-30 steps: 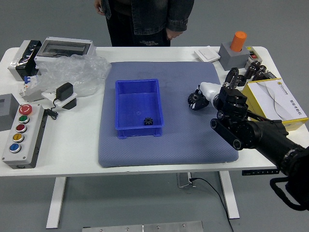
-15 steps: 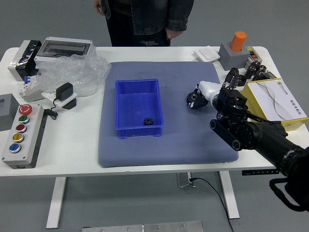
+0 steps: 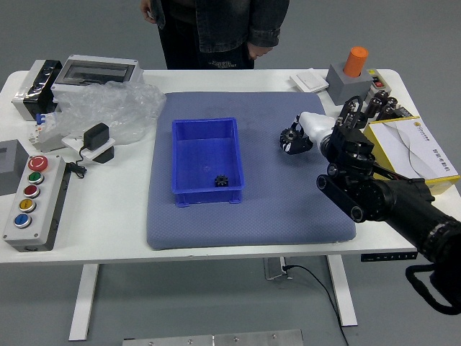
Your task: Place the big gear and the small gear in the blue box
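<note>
My right hand (image 3: 302,135) reaches in from the right over the blue-grey mat, with its black fingers pointing left. Its fingertips are closed on the dark big gear (image 3: 289,139), which they partly hide. The blue box (image 3: 207,155) lies to the left of this hand, on the left part of the mat. Inside the box, near its front right corner, lies the small black gear (image 3: 222,181). My left arm is out of view.
A person (image 3: 216,32) stands at the far side, both hands lowered. Plastic wrap (image 3: 108,112), a black-and-white device (image 3: 99,144) and a button panel (image 3: 36,202) are on the left. A yellow box (image 3: 414,151) and a grey block with orange top (image 3: 347,83) are on the right.
My right hand and the big gear in its fingers have shifted a little toward the far side. The blue box and small gear have not moved.
</note>
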Available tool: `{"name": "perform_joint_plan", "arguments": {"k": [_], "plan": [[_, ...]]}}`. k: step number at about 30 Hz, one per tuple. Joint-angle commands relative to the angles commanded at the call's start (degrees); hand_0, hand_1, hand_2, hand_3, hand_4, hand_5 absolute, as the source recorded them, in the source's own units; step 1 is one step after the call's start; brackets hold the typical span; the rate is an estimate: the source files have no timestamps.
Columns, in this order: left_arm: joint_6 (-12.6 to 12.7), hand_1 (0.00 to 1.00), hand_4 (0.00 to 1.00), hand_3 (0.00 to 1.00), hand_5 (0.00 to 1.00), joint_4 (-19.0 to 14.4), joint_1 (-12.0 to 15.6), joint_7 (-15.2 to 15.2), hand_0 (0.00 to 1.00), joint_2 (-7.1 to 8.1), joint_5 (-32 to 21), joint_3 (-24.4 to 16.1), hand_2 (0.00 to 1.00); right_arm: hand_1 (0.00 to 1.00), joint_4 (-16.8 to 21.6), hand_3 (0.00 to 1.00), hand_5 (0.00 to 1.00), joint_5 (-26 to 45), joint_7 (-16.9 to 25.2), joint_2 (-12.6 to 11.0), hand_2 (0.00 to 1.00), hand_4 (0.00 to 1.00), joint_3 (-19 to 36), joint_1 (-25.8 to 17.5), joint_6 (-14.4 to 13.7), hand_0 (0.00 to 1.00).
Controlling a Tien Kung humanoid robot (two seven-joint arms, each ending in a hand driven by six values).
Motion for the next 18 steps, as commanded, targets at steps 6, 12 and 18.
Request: {"name": "perform_joint_plan", "arguments": {"k": [6, 12, 18], "plan": [[0.01, 0.679, 0.419, 0.685, 0.008, 0.00, -0.01, -0.02, 0.728, 0.09, -0.06, -0.02, 0.697, 0.446, 4.90, 0.503, 0.218, -1.87, -0.96, -1.47, 0.444, 0.642, 2.12, -0.33, -0.44, 0.570], [-0.10, 0.679, 0.419, 0.685, 0.008, 0.00, -0.12, -0.07, 0.728, 0.16, 0.13, -0.30, 0.696, 0.445, 11.46, 0.500, 0.202, -4.48, -2.10, -2.52, 0.440, 0.644, 4.39, -1.04, -0.92, 0.566], [-0.17, 0.679, 0.419, 0.685, 0.009, 0.00, 0.01, -0.04, 0.728, 0.19, 0.28, -0.46, 0.696, 0.447, 19.07, 0.500, 0.185, -6.91, -3.18, -2.64, 0.441, 0.651, 6.09, -2.20, -1.31, 0.569]]}}
